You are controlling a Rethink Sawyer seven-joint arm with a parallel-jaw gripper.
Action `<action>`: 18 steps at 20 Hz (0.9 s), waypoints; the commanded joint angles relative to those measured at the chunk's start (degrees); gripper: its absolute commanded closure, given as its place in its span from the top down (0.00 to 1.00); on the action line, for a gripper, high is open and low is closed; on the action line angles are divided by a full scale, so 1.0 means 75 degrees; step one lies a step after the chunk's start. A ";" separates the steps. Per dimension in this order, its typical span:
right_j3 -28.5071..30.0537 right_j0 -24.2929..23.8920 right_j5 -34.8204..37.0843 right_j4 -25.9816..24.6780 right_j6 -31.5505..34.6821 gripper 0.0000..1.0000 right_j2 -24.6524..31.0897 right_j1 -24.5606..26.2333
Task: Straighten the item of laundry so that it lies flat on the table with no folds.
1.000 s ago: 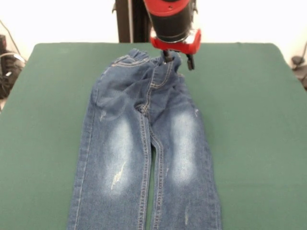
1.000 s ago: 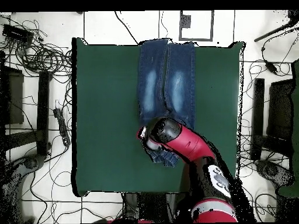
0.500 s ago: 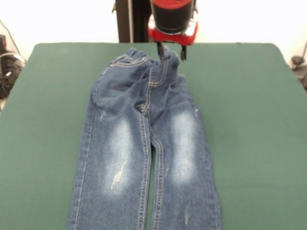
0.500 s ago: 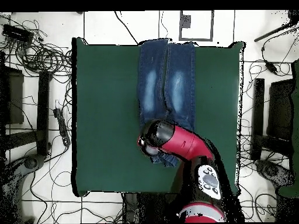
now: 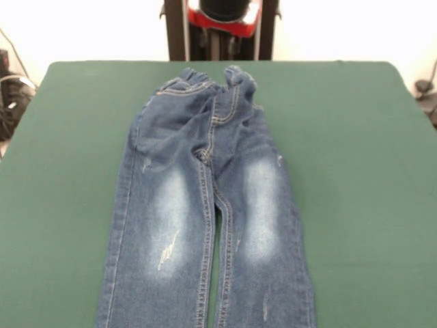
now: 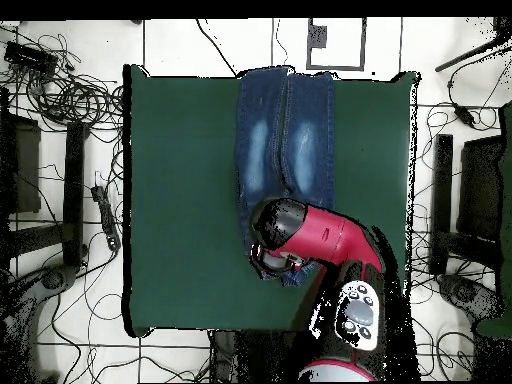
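The blue denim jeans (image 5: 205,205) lie front side up on the dark green table (image 5: 355,171). The legs lie side by side and run off the picture's bottom edge. The waistband (image 5: 205,80) at the far end is bunched and rumpled. In the overhead view the jeans (image 6: 285,130) reach the table's (image 6: 180,200) top edge with their cuffs. The gripper (image 5: 225,17) is drawn back above the table's far edge, and its red and black mount and two open fingers show. In the overhead view the arm's head (image 6: 280,235) covers the waistband and hides the gripper.
The robot's black pedestal (image 5: 176,31) stands behind the table's far edge. Tangled cables (image 6: 70,95) lie on the floor left of the table. Dark equipment (image 6: 480,190) stands to its right. Green cloth lies bare on both sides of the jeans.
The gripper has lifted off the waistband and drawn back up and away toward the pedestal, nearly out of the front view. The jeans have stayed in place.
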 commanded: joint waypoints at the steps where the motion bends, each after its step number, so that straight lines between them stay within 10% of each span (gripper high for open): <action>1: -0.0771 0.0345 -0.0062 -0.0942 0.0990 1.00 -0.0117 0.0213; 18: 0.0571 -0.1081 -0.3286 -0.1040 -0.0360 1.00 0.1778 -0.0335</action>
